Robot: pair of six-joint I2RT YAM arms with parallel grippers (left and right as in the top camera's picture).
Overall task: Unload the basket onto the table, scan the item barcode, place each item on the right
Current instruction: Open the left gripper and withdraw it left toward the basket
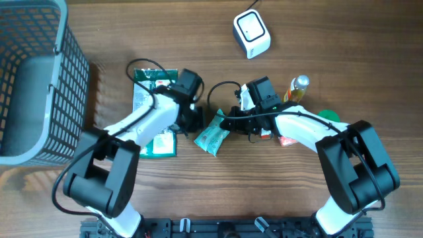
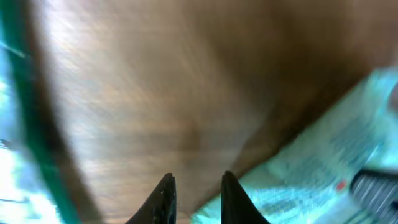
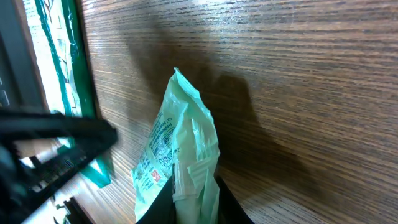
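Observation:
A light green pouch with printed text lies on the wooden table between the two arms. My right gripper is shut on its crimped end; in the right wrist view the pouch stands up out of the gripper. My left gripper sits at the pouch's other end. Its fingertips stand a little apart and open, with wood showing between them and the pouch just to their right. The white scanner rests at the table's far side.
A flat green package lies under the left arm. A grey wire basket stands at the far left. Behind the right arm are a yellow bottle, a green item and a red-and-white packet.

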